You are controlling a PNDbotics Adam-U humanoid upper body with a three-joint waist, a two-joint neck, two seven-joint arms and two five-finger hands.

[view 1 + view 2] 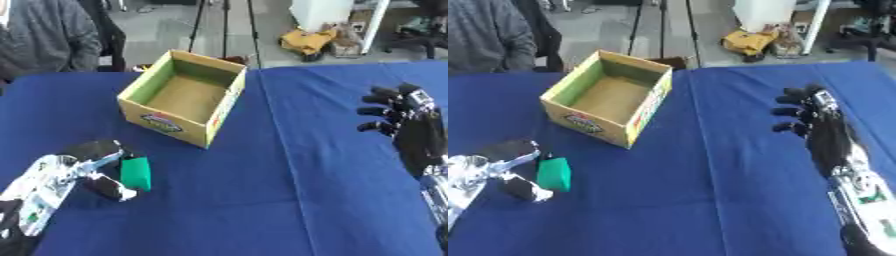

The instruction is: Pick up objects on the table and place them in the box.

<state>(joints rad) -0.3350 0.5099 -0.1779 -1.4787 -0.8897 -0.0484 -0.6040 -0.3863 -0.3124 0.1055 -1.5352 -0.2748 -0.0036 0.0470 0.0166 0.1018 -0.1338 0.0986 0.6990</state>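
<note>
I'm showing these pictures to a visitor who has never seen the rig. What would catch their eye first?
Probably the open cardboard box, empty inside, standing left of centre on the blue tablecloth. Next, the small green block at the lower left, with the left hand around it, a finger above and a finger below. The black right hand hovers at the right edge, holding nothing.

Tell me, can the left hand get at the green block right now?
Probably yes. The left hand is already at the green block, fingers curled on either side of it, and nothing lies between them on the blue table.
</note>
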